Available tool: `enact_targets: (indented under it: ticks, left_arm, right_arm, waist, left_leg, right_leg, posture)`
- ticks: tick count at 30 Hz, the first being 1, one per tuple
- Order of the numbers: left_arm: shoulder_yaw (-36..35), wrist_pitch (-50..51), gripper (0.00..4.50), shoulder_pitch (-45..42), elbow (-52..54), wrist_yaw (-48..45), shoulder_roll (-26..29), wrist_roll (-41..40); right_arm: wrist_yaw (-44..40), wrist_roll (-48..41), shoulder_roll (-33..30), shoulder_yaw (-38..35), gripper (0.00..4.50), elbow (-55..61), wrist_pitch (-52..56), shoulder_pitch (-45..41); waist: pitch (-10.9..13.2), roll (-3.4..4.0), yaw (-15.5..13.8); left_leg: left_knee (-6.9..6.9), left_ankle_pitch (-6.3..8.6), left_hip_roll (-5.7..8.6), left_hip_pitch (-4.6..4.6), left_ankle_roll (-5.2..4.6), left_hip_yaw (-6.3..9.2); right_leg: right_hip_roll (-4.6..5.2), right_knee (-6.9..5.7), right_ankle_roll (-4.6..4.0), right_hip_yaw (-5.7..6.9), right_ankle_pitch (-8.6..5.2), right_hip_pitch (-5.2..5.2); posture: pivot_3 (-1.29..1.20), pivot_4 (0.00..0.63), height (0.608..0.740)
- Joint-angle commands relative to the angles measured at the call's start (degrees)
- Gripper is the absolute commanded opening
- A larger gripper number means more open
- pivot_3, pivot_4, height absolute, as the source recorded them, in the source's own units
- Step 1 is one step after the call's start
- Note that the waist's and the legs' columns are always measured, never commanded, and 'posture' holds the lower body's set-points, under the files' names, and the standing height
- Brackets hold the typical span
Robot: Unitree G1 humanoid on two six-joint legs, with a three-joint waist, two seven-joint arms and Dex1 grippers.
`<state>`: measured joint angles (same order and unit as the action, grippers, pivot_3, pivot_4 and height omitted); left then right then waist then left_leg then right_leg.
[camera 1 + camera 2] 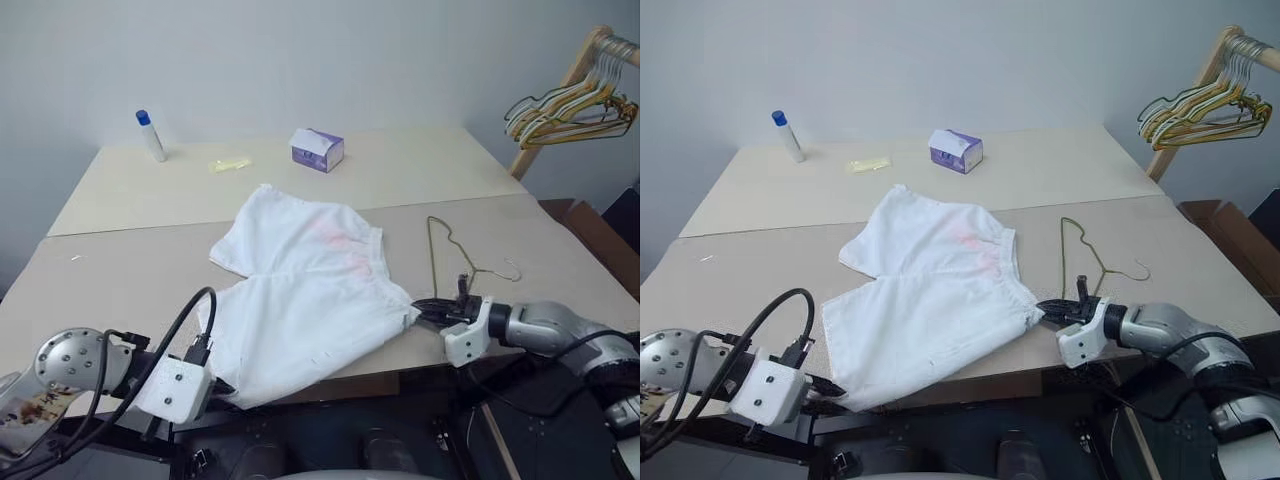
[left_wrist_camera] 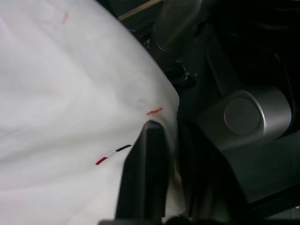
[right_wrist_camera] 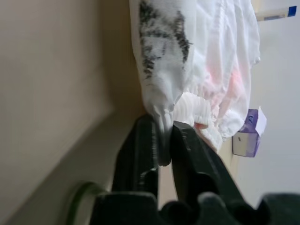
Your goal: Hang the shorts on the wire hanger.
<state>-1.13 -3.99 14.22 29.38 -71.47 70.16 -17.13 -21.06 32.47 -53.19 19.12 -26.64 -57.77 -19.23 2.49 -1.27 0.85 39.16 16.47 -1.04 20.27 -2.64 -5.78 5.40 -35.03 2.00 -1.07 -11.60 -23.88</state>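
We see the shorts (image 1: pixel 300 290) spread mid-frame on the counter (image 1: pixel 120 270), each tool pinching a corner, left tool (image 2: pixel 161 140) lower left, right tool (image 3: pixel 161 140) beside the wire hanger (image 1: pixel 455 255).

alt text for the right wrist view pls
The right gripper's two black fingers pinch a corner of the white shorts, which spread away over the beige table. A dark smudge marks the cloth near the pinch; a purple box sits beyond.

No readable text, brand or number anywhere, purple box (image 1: pixel 318 149) at twelve o'clock on the desk (image 1: pixel 420 170) shows no legible print, dark smudged marking on the shorts (image 3: pixel 161 33) forms no letters
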Motion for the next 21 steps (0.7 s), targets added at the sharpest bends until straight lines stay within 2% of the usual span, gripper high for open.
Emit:
enact_targets:
  ticks: [1, 4, 8, 10, 12, 13, 16, 18, 21]
  left_arm:
    - [-4.6, 5.9, 2.02, -1.9, 1.1, 0.3, -1.3, -7.2]
    - [-9.2, 13.6, 3.02, -4.4, -0.1, 1.3, -2.9, -15.1]
    - [-18.9, 17.1, 4.34, -4.6, -3.6, -2.5, -3.4, -20.6]
    - [-19.8, 18.2, 4.43, -5.9, -4.5, -2.3, -4.5, -21.9]
    - [-19.2, 18.2, 4.43, -8.5, -6.0, -2.0, -5.7, -21.6]
    - [-18.4, 18.8, 4.43, -10.2, -6.5, -1.6, -6.3, -21.8]
    - [-15.5, 21.0, 4.43, -14.9, -6.6, 0.8, -8.7, -22.1]
    - [-13.7, 22.5, 4.43, -17.6, -6.5, 2.6, -10.3, -22.0]
    - [-9.3, 26.5, 4.43, -24.4, -6.7, 5.4, -14.8, -23.8]
  right_arm:
    - [-1.0, -3.0, -1.8, -2.9, 2.02, 4.8, 1.5, 1.7]
    - [-2.2, -5.5, -3.0, -4.5, 3.11, 7.5, 3.8, 4.6]
    - [-4.2, -11.8, -4.8, -8.4, 4.49, 10.4, 8.1, 9.9]
    - [-5.9, -16.6, -5.2, -10.0, 4.5, 11.4, 9.8, 12.4]
    - [-9.5, -25.7, -5.6, -12.7, 4.5, 14.3, 15.4, 16.8]
    - [-11.2, -31.9, -4.9, -14.7, 4.5, 17.7, 21.8, 19.3]
    - [-12.6, -42.9, -3.1, -19.3, 4.5, 26.3, 41.8, 22.5]
    - [-12.4, -45.0, -2.7, -21.1, 4.5, 30.1, 53.0, 22.8]
    - [-9.1, -45.7, -1.6, -20.6, 4.5, 35.5, 76.9, 19.6]
  waist:
    - [0.1, -0.12, 0.0]
    - [0.2, -0.2, -0.1]
    - [0.4, -0.24, -0.1]
    - [0.4, -0.27, -0.2]
    - [0.4, -0.29, -0.3]
    - [0.5, -0.33, -0.3]
    - [0.5, -0.38, -0.6]
    - [0.5, -0.36, -0.5]
    - [0.5, -0.37, -0.5]
  left_leg:
    - [0.0, 0.0, 0.0, 0.01, 0.0, 0.0]
    - [0.0, 0.0, -0.1, 0.01, 0.0, 0.03]
    - [-0.07, 0.0, -0.12, 0.01, 0.0, 0.04]
    - [-0.09, 0.0, -0.13, 0.0, 0.01, 0.04]
    - [-0.09, 0.0, -0.13, -0.02, 0.01, 0.04]
    - [-0.09, 0.0, -0.12, -0.02, 0.01, 0.05]
    - [-0.09, 0.01, -0.23, -0.06, 0.01, 0.11]
    - [-0.07, 0.01, -0.27, -0.13, 0.02, 0.12]
    - [-0.07, 0.02, -0.27, -0.18, 0.02, 0.15]
  right_leg:
    - [0.0, -0.01, 0.0, 0.0, 0.0, -0.01]
    - [0.0, -0.01, 0.0, 0.01, -0.01, -0.03]
    - [-0.01, -0.01, 0.21, 0.02, -0.17, -0.06]
    - [-0.02, -0.01, 0.21, 0.03, -0.21, -0.06]
    - [-0.01, -0.01, 0.29, 0.03, -0.26, -0.02]
    - [-0.01, 0.0, 0.28, 0.03, -0.25, 0.01]
    - [-0.03, 0.01, 0.17, 0.06, -0.19, 0.12]
    - [-0.03, 0.04, 0.11, 0.06, -0.14, 0.26]
    - [-0.04, 0.05, 0.1, 0.1, -0.14, 0.32]
  posture:
    - [0.06, 0.055, 0.74]
    - [0.07, 0.057, 0.74]
    - [0.08, 0.061, 0.74]
    - [0.08, 0.062, 0.74]
    - [0.07, 0.063, 0.74]
    - [0.07, 0.063, 0.74]
    - [0.05, 0.064, 0.74]
    - [0.04, 0.063, 0.74]
    - [0.01, 0.055, 0.74]
